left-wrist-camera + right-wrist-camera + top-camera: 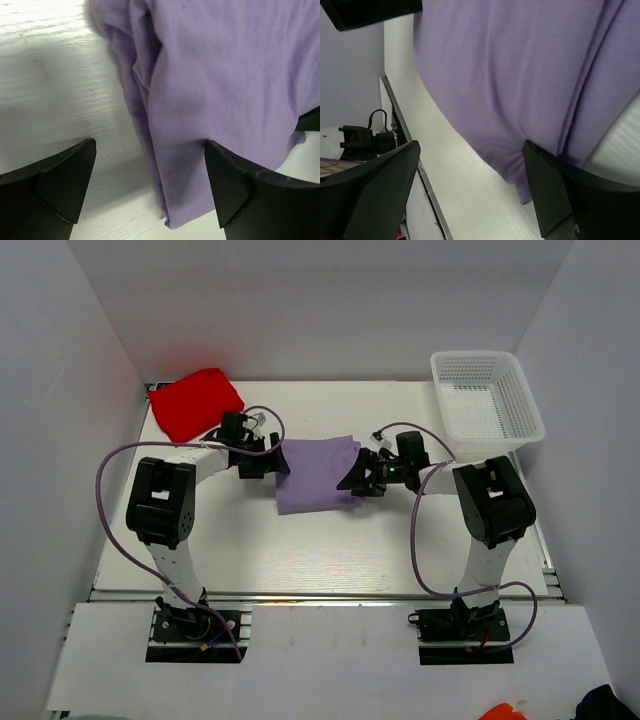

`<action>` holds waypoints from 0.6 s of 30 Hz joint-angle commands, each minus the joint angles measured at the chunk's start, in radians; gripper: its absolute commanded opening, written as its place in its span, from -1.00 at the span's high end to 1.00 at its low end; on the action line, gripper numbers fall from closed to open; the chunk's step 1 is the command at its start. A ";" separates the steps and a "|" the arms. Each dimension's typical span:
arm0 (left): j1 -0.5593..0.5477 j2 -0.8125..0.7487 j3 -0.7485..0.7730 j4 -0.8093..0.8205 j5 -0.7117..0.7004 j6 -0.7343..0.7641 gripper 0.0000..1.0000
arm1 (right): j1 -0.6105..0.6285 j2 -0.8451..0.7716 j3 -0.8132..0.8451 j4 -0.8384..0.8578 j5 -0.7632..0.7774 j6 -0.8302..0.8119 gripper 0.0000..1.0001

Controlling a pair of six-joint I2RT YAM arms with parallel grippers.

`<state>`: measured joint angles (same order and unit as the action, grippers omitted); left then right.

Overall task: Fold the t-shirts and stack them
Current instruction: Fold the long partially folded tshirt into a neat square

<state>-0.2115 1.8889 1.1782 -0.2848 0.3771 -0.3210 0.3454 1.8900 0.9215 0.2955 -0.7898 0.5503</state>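
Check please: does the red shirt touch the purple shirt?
Apart. The top view shows bare table between the red shirt and the purple shirt.

1. Lavender t-shirt (315, 475), top view: left edge covered by left claw (277, 462), right edge by right claw (352, 480).
2. Wrist views: the same shirt runs off the top and right edges.
3. Red t-shirt (195, 402), beyond-left of it: nearest corner hidden behind left arm (235, 430).
4. Orange item (502, 712) and black item (605, 704), far near-right of it: cut off, unidentifiable.
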 commanded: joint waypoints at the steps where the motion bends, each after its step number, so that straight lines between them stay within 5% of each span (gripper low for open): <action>1: -0.028 -0.013 0.035 -0.001 0.003 0.055 -0.99 | -0.011 0.040 -0.015 0.054 0.025 0.019 -0.80; 12: -0.103 0.104 0.092 -0.074 -0.150 0.076 -0.47 | -0.011 -0.218 0.034 -0.007 -0.003 -0.073 -0.80; 18: -0.132 0.180 0.140 -0.125 -0.234 0.076 0.29 | -0.013 -0.419 -0.027 -0.055 0.053 -0.092 -0.80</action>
<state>-0.3305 2.0090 1.3220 -0.3321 0.2260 -0.2596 0.3355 1.5433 0.9184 0.2684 -0.7654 0.4911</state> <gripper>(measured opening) 0.380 0.898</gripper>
